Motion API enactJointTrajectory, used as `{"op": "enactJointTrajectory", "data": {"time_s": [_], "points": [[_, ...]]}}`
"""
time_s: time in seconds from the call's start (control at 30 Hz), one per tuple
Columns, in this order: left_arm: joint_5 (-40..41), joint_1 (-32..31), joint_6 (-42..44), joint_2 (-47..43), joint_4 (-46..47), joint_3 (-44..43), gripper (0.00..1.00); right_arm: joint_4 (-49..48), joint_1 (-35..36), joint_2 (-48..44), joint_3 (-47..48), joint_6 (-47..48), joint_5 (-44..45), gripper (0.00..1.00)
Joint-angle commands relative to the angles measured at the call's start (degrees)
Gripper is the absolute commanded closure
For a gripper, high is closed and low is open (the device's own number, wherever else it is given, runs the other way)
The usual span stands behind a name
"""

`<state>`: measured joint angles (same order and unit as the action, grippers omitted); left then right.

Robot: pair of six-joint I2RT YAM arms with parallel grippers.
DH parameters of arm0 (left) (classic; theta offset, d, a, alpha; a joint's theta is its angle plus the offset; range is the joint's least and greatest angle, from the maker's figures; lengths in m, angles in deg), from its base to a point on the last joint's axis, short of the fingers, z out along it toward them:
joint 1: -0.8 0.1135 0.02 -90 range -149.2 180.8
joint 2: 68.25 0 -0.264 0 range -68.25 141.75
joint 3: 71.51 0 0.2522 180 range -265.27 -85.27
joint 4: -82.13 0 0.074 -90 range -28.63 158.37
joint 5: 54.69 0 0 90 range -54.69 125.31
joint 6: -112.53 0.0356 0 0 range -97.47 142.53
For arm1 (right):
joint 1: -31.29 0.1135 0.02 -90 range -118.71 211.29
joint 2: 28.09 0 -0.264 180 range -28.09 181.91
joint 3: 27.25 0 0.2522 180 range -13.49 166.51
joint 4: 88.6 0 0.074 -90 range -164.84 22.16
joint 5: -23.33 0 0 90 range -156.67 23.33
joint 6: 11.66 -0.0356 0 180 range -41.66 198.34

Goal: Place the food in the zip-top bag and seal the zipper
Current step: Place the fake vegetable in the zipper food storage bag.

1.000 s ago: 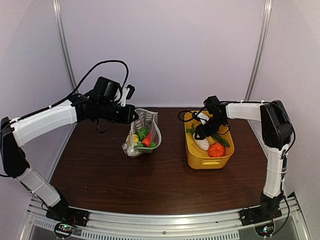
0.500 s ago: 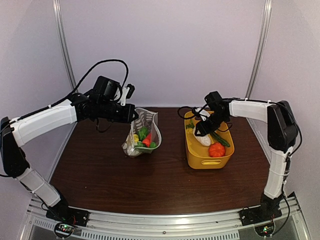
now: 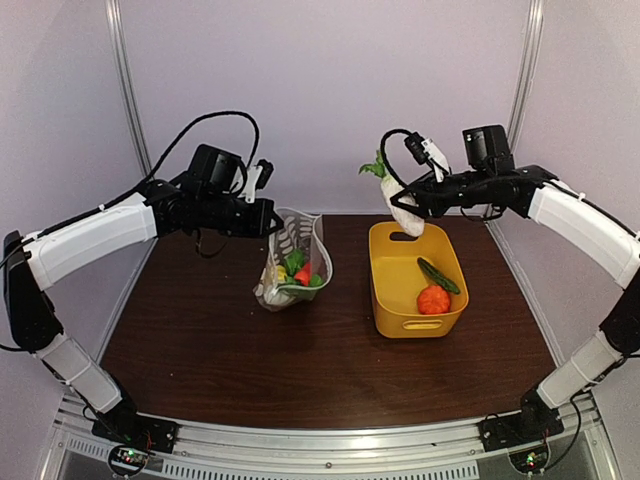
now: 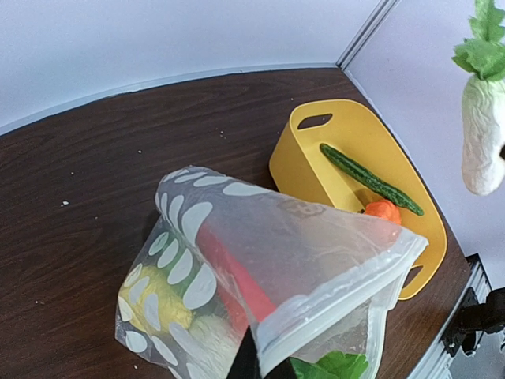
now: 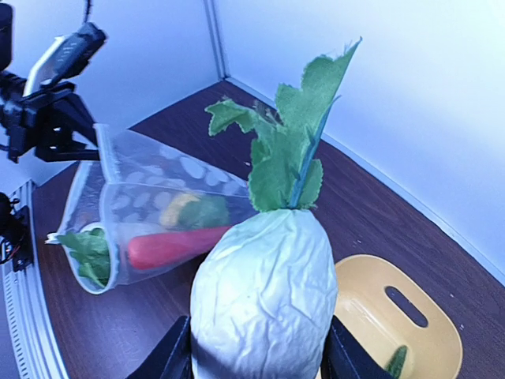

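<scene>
The white radish (image 3: 398, 203) with green leaves hangs in the air above the back left corner of the yellow basket (image 3: 392, 300), with my right gripper (image 3: 414, 210) shut on its lower body. Close up, the radish (image 5: 264, 292) fills the gap between the black fingers (image 5: 175, 357). My left gripper (image 3: 268, 222) is shut on the mouth edge of the dotted zip-top bag (image 3: 296, 262), holding it up and open. The pale zipper (image 4: 347, 290) runs along that mouth. Red, yellow and green food (image 4: 237, 288) lies inside the bag. A cucumber (image 3: 440, 276) and an orange piece (image 3: 433, 299) lie in the basket.
The basket stands right of centre on the dark wooden table (image 3: 250, 360). White walls with metal posts (image 3: 128, 90) close in the back and sides. A metal rail (image 3: 330, 455) runs along the near edge by the arm bases.
My right arm has lifted the radish out of the basket and swung it up to the basket's back left. The left gripper and bag shifted slightly right.
</scene>
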<state>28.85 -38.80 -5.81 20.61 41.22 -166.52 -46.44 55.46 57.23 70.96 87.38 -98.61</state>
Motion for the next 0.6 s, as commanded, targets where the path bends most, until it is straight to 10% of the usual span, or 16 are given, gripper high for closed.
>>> {"op": "enactJointTrajectory", "data": {"time_s": [0.0,0.57], "points": [[-2.6,0.2,-1.9,1.0,4.1,-2.0,1.0,-4.3,5.0,-1.0,-1.2,0.1,-8.2,0.75],[4.4,0.2,-11.4,-8.1,18.5,9.1,1.0,6.9,17.4,9.6,6.9,-10.6,-12.8,0.82]]}}
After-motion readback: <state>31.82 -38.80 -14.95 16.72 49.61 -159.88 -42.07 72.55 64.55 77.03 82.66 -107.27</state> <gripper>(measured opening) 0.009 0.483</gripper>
